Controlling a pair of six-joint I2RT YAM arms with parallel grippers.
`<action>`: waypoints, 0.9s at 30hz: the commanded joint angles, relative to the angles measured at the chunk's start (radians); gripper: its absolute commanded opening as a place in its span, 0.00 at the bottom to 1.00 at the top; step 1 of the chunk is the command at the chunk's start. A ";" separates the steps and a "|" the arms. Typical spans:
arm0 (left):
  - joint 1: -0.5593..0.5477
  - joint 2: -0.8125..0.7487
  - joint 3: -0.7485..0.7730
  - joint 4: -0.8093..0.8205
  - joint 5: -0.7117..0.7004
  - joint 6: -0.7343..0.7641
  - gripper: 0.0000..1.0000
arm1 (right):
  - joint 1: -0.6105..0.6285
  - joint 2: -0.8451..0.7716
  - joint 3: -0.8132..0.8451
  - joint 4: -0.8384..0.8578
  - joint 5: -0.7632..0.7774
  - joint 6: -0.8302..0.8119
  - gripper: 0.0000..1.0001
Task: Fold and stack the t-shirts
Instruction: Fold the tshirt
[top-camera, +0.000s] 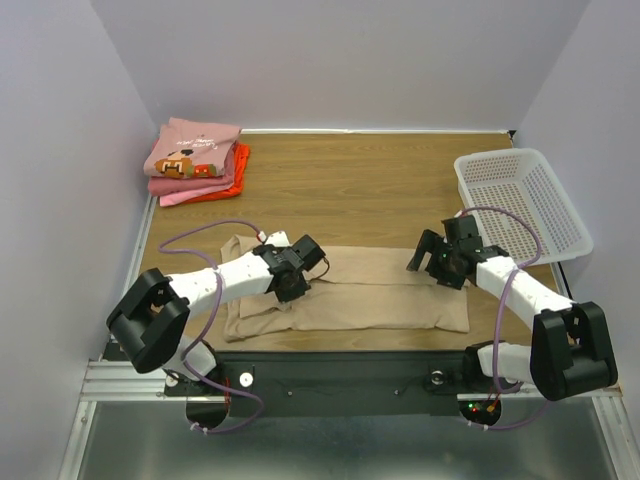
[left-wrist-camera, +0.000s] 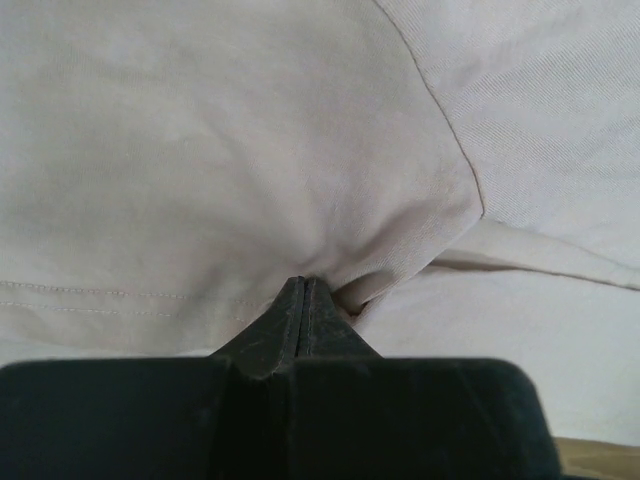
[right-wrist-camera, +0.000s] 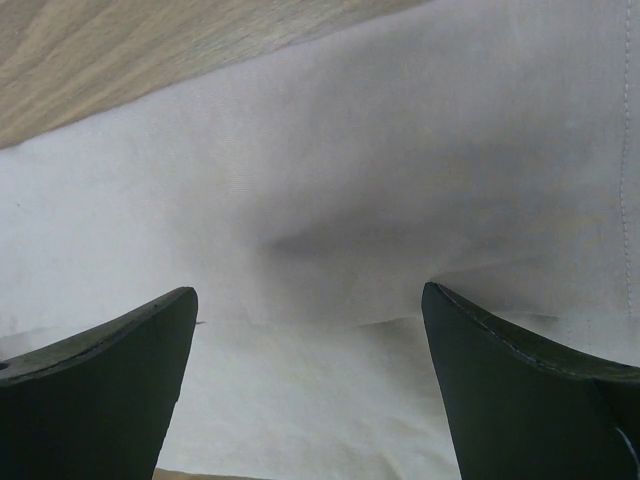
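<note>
Tan soft-cloth t-shirt (top-camera: 380, 295) lies lengthwise left-to-right at the near edge of the wooden table (top-camera: 400, 180); I see the left gripper (left-wrist-camera: 303, 290) clenched on its left part, the right gripper (right-wrist-camera: 310, 300) spread apart above its right end.

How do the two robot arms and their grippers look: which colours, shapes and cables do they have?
The left arm and the right arm have white links with chunky black joint housings. A thin purple cable loops along each one. The left gripper and the right gripper are matte black, with flat fingers tapering to narrow tips. No markings are visible.
</note>
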 joint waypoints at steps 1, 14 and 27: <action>-0.026 -0.036 -0.016 -0.059 -0.001 -0.083 0.10 | 0.005 -0.022 -0.004 0.021 0.026 -0.016 1.00; -0.112 -0.123 0.110 -0.164 -0.077 -0.086 0.98 | 0.005 -0.059 0.003 0.022 0.026 -0.039 1.00; 0.262 -0.211 -0.137 0.276 0.077 0.186 0.98 | 0.005 0.038 0.102 0.036 0.085 -0.034 1.00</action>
